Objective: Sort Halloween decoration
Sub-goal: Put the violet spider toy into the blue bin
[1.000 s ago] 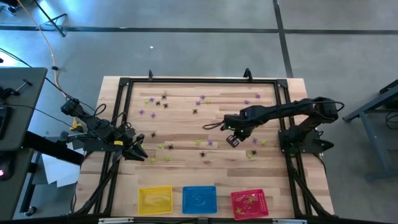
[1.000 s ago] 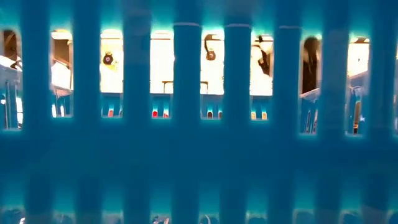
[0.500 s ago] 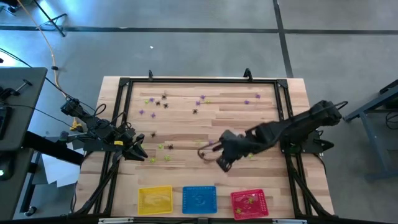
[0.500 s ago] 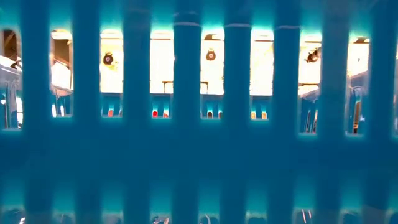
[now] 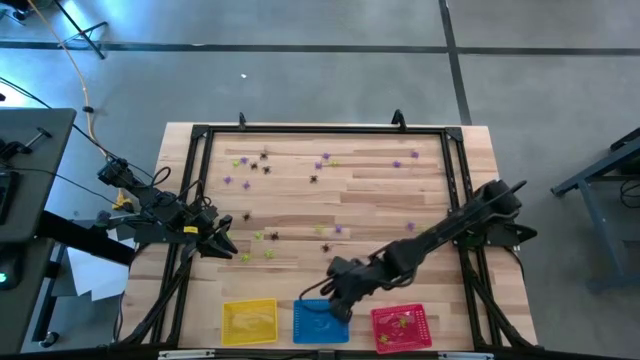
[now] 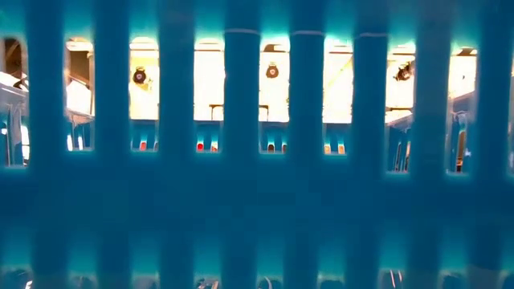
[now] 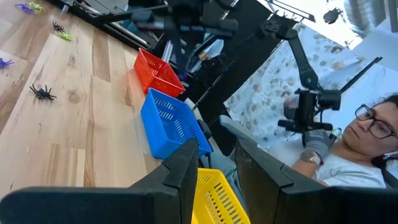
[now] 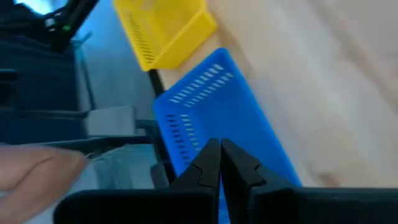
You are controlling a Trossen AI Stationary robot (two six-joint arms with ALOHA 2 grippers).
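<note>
Reaching low — right arm [image 5: 335,303] over blue basket [image 5: 312,325].

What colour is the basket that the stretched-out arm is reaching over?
Blue. The basket under the right gripper shows best in the high view, between yellow and red ones.

No lettering, label, brand mark or number can be read on anything in these views (whatever marks there may be are too small or too blurred to make out).
</note>
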